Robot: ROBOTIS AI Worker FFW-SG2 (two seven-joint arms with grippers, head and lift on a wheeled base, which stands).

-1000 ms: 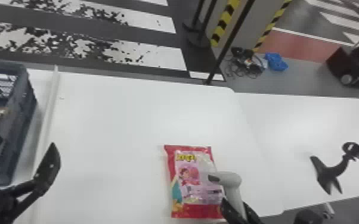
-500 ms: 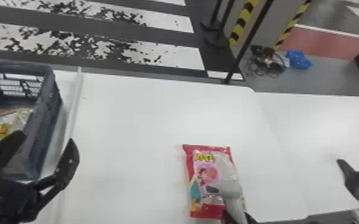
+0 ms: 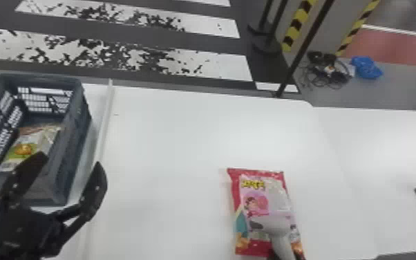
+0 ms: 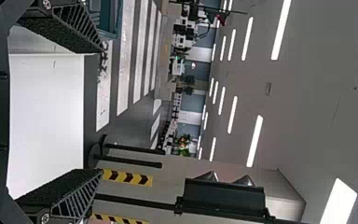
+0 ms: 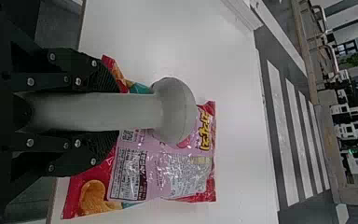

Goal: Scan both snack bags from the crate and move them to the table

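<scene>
White table (image 3: 169, 138), striped floor (image 3: 228, 65) beyond; lying flat on the table, a red-and-pink snack bag (image 3: 261, 200), partly covered from view by a grey scanner (image 3: 276, 224), gripped by its handle in the right gripper (image 3: 286, 255). Farther left, near the crate (image 3: 76, 148), the left gripper (image 3: 71, 160), fingers spread wide and holding nothing; inside the crate, a green-and-white snack bag (image 3: 27, 145), lying low against the bottom
</scene>
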